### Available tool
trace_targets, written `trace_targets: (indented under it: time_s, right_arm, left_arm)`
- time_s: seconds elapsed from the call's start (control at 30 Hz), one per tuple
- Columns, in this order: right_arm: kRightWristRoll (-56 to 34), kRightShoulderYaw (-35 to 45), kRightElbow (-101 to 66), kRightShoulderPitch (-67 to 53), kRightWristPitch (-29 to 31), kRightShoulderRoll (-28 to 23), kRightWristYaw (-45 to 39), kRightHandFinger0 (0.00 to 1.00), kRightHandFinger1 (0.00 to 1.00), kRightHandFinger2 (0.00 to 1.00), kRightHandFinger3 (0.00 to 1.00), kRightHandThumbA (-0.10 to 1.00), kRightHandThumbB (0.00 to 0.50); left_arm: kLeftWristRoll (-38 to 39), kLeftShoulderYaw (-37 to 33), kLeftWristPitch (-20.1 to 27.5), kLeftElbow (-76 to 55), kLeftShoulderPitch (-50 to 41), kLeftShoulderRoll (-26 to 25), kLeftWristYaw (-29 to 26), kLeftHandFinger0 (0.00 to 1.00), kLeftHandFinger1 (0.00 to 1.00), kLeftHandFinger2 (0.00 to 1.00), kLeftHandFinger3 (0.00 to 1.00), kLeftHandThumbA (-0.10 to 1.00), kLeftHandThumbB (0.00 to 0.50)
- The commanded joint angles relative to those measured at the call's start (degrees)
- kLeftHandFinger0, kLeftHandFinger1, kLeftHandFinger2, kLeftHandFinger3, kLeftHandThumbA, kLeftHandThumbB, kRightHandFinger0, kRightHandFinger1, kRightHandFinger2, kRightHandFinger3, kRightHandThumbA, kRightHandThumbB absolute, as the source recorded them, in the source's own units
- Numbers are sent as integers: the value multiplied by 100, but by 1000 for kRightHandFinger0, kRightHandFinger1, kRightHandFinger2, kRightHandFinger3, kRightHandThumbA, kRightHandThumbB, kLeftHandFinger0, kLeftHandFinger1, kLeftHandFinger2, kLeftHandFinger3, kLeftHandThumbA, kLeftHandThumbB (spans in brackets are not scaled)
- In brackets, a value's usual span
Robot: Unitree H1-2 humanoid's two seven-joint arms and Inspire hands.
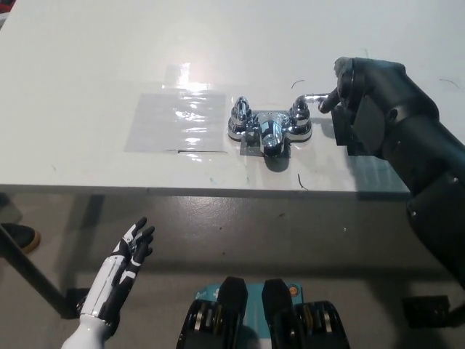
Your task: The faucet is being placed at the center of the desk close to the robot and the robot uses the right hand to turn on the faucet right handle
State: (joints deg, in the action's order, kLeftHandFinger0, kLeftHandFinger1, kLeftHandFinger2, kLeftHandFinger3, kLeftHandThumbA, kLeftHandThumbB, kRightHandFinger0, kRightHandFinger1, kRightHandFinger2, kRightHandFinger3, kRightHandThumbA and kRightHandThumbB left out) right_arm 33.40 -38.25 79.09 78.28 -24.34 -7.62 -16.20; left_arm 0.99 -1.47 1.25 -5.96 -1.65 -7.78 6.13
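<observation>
A chrome faucet (267, 129) stands on the white desk (87, 73) near its front edge, about mid-width. Its right handle (305, 104) points right, toward my black right hand (347, 98). A fingertip (327, 102) of that hand touches the lever's end; the fingers are partly curled and do not wrap around it. The left handle (240, 113) stands upright. My white left hand (127, 258) rests open below the desk edge at the lower left.
A clear plastic sheet (178, 120) lies taped flat on the desk left of the faucet. Small dark scraps (301, 182) lie near the front edge. The floor shows below the desk, with a shoe (18, 236) at the far left.
</observation>
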Motion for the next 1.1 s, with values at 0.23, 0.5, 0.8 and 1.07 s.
trace_targets:
  time_s: [0.23,0.5,0.8,1.07]
  right_arm:
    - [-875,1152,-497,506,890,-640,-1327,1000,1000,1000,1000,695,500]
    - [-2037,2147,-1157,578,1065,-1173,-3420,1000,1000,1000,1000,719,500]
    - [-2385,2648,-2724,410,589,-1946,-3872,1000,1000,1000,1000,730,493]
    - [-3232,4078,-4752,-130,-259,-2493,-3357,1000,1000,1000,1000,1000,429]
  left_arm:
    - [-43,13,44,-158,131,-106,41,1000,1000,1000,1000,917,172]
    - [-31,38,91,-94,168,-107,25,1000,1000,1000,1000,914,156]
    - [20,56,-30,-116,172,-99,31,1000,1000,1000,1000,920,163]
    - [9,105,36,-71,129,-104,-10,1000,1000,1000,1000,917,138]
